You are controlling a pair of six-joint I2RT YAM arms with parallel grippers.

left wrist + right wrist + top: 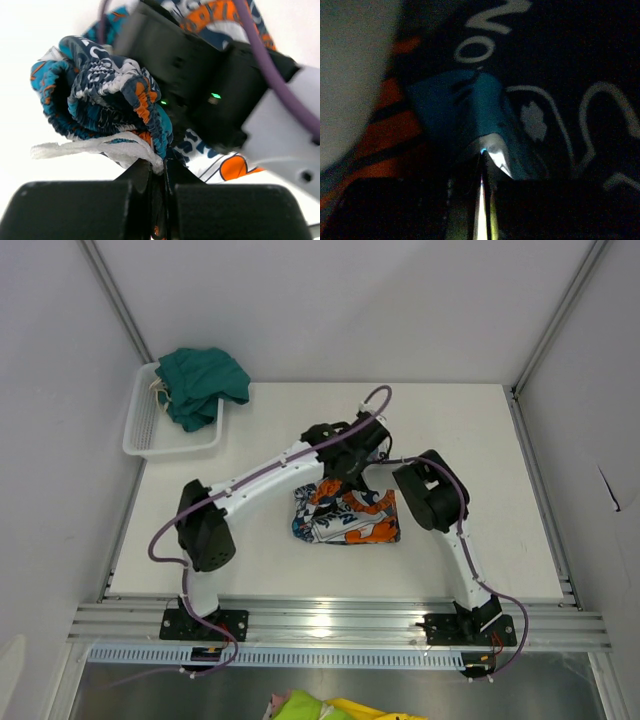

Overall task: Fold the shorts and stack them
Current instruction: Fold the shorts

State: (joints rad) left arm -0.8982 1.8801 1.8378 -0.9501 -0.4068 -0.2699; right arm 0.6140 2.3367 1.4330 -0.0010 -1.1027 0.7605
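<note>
Top external view: patterned shorts [345,518] at table centre, fold in hand; green shorts [203,383] heaped over the basket [140,435], far left corner. Left gripper [159,172]: pinched tight on the patterned shorts' lifted waistband; right gripper: shut, low at their middle. Next move, by judgement: open the right gripper while the left keeps hold.

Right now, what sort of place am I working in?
Probably a lab robot cell, not a home: plain white panels in aluminium framing, a metal mounting rail at the near edge, and a white table.
</note>
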